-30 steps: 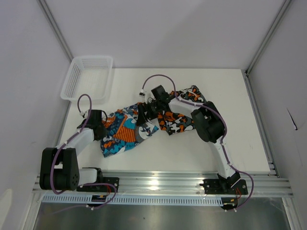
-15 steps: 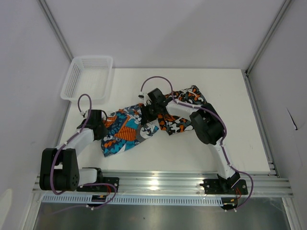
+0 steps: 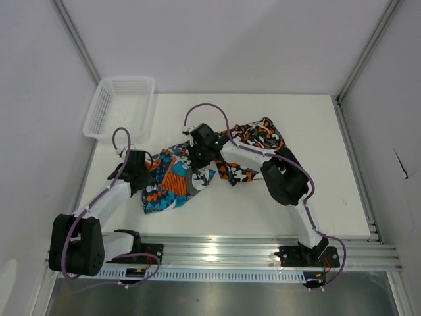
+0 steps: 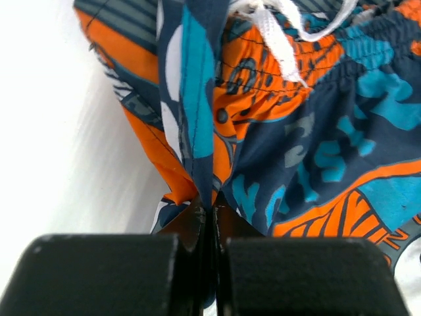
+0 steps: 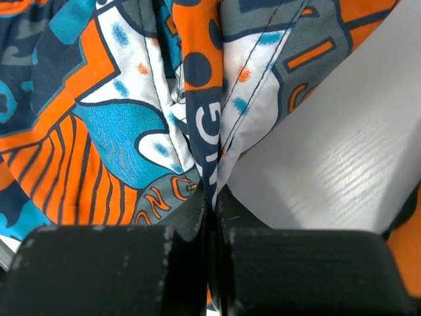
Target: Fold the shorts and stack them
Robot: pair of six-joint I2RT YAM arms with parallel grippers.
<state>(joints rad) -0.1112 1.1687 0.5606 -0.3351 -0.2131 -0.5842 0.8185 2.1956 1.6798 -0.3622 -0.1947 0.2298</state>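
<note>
Partial letters "NG" on navy strip of cartoon-print shorts [image 5: 118, 125]; orange "ONG" just below.

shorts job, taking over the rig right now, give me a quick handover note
Left gripper: shut on a pinch of the cartoon shorts.
Right gripper: shut on another fold of the same shorts.
Camo shorts: crumpled on the table, beside them.
Done: nothing folded or stacked.
Left: fold both, then stack.
</note>
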